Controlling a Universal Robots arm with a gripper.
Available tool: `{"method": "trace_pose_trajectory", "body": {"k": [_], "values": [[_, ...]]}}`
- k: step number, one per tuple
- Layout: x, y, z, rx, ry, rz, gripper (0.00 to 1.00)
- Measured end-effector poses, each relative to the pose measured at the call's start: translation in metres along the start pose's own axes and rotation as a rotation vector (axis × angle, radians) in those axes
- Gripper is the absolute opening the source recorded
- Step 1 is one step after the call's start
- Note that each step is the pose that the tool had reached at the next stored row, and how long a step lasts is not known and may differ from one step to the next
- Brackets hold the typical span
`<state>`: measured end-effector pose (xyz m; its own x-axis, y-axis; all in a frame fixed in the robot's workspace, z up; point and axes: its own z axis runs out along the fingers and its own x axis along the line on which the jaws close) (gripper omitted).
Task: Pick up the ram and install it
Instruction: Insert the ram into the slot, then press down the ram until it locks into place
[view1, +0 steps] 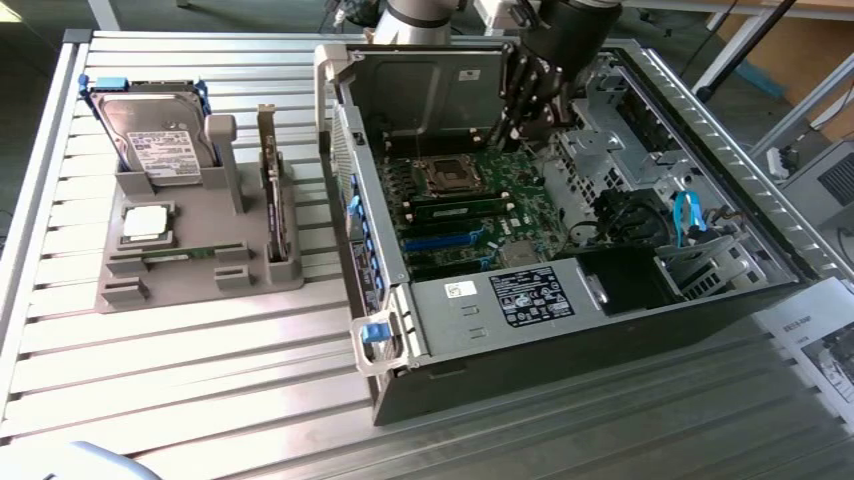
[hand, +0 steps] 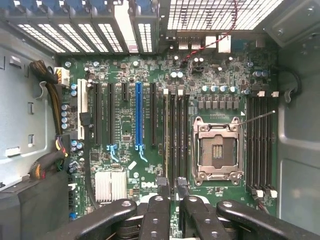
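Note:
In the exterior view the ram (view1: 461, 208), a thin green stick with dark chips, stands on edge in a memory slot of the motherboard (view1: 521, 215), just in front of the CPU socket (view1: 447, 178). In the wrist view it is a pale narrow edge (hand: 166, 135) in the slot row beside the empty socket (hand: 217, 150). My gripper (view1: 523, 128) hangs inside the open computer case, above the board's far end. Its two black fingertips (hand: 161, 187) stand apart over the end of the slot row, so the gripper (hand: 171, 189) is open with nothing between them.
The case (view1: 587, 330) lies open on the slatted table, with a drive cage, cables and power supply inside. At the exterior view's left a grey holder (view1: 187, 270) carries a hard drive (view1: 160, 145), a square CPU (view1: 144, 222) and an upright expansion card (view1: 276, 200).

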<state>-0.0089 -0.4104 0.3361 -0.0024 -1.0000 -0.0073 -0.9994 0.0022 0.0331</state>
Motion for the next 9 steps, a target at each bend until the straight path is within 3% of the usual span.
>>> {"method": "trace_pose_trajectory", "body": {"k": [9], "values": [[0.0000,0.0001,-0.0031,0.0000,0.0000,0.000,0.19]]}}
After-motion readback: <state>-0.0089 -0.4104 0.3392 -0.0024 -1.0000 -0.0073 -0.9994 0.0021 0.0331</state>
